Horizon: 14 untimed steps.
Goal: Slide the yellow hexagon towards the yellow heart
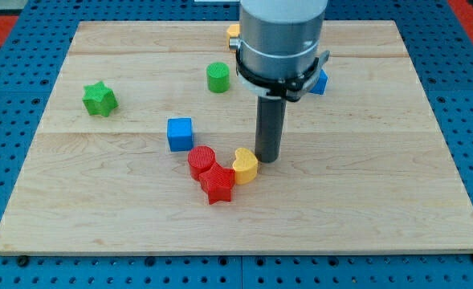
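At the middle of the tabletop (429, 201), slightly toward 6 o'clock, you'll find my tip (267, 159) resting on the wood. There are no fingers on this rig, only the straight dark rod, so nothing opens or closes and nothing is held; it can only shove. The tip sits just beside the yellow heart (245, 165), at the heart's 2 o'clock, and whether the two touch you cannot tell from here.

The heart presses against a red star (218, 184) at its 8 o'clock, and a red cylinder (201, 160) stands against that star's upper side. A blue cube (180, 133) lies near, at 10 o'clock from the cylinder.

The block you must move, the yellow hexagon (233, 32), is well apart at 12 o'clock, near the far edge, and mostly hidden behind the arm's grey housing; only a sliver of yellow shows, so its shape is not confirmed by sight. Judge it light, rigid and low, likely to skid easily on the smooth wood and to spin if struck off-centre. Meet it on its far face, square to the middle, so it travels toward 6 o'clock.

Count: two yellow blocks, two red, two green (a green cylinder (218, 77) and a green star (99, 98)) and two blue, the second blue block (320, 82) being half hidden at the housing's 3 o'clock. Eight in all.
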### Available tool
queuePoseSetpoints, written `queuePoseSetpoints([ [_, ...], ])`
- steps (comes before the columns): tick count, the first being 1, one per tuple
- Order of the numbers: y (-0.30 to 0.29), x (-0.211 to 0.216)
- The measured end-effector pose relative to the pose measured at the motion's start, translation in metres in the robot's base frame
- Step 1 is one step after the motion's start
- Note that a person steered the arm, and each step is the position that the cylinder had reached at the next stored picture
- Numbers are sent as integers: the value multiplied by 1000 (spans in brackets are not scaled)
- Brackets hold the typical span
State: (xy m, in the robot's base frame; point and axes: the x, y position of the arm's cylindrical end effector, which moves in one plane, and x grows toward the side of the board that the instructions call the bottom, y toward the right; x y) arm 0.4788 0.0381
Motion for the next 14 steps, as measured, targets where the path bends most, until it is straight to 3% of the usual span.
queuePoseSetpoints([
  [3,12,-158],
  [5,-29,-283],
  [6,-81,-268],
  [7,-50,-241],
  [9,2,-245],
  [10,8,-272],
  [11,34,-261],
  [13,12,-217],
  [14,35,-215],
])
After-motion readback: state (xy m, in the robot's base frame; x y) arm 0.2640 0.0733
